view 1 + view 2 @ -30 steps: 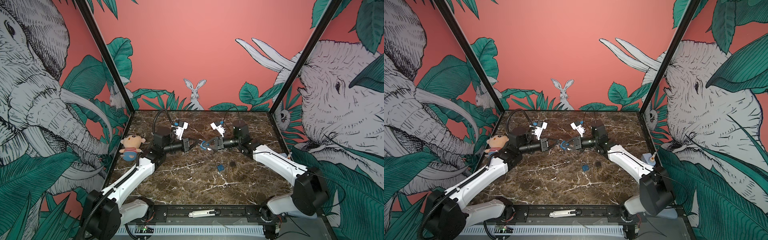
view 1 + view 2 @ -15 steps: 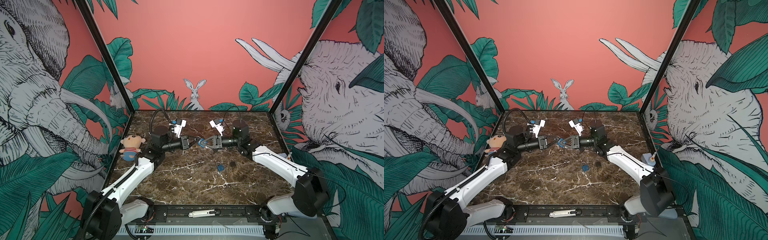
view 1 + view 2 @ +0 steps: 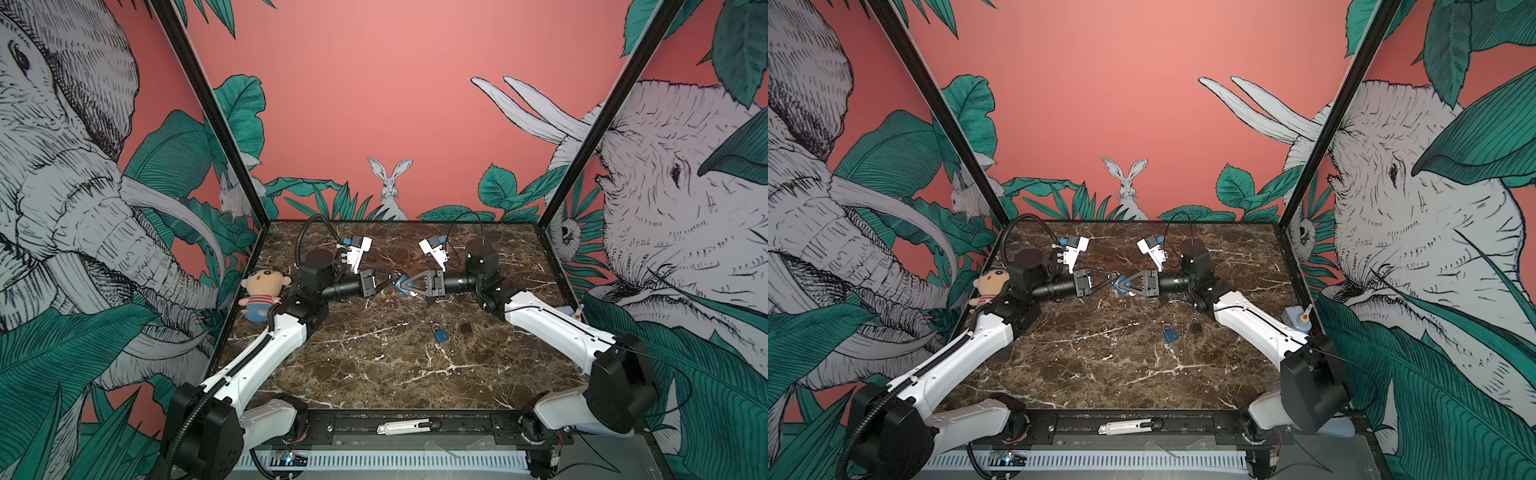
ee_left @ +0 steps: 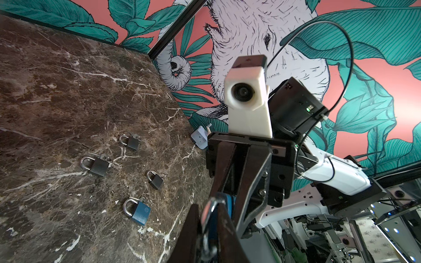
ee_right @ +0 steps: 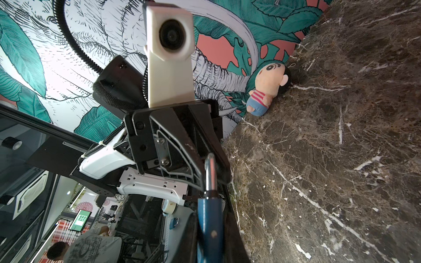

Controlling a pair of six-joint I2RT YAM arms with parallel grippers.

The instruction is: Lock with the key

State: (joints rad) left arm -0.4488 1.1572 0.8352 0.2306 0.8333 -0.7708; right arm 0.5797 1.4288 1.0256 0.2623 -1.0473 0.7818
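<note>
A blue padlock (image 3: 402, 284) hangs in the air over the back middle of the marble table (image 3: 374, 365). My right gripper (image 5: 209, 227) is shut on its blue body (image 5: 208, 218). My left gripper (image 4: 208, 216) faces it tip to tip, and its fingers are closed on the steel shackle (image 4: 210, 205). Both top views show the two grippers meeting, the left gripper (image 3: 1113, 279) against the right gripper (image 3: 1123, 286). The key is hidden.
Several more padlocks lie on the table below the right arm, among them a blue padlock (image 4: 136, 210) and a black padlock (image 4: 99, 165). A plush doll (image 3: 262, 293) sits at the left wall. A small grey box (image 3: 1296, 320) stands by the right wall.
Both grippers have risen a little. The left gripper opened briefly and then shut on the padlock's shackle. The right gripper has kept its hold on the body.
</note>
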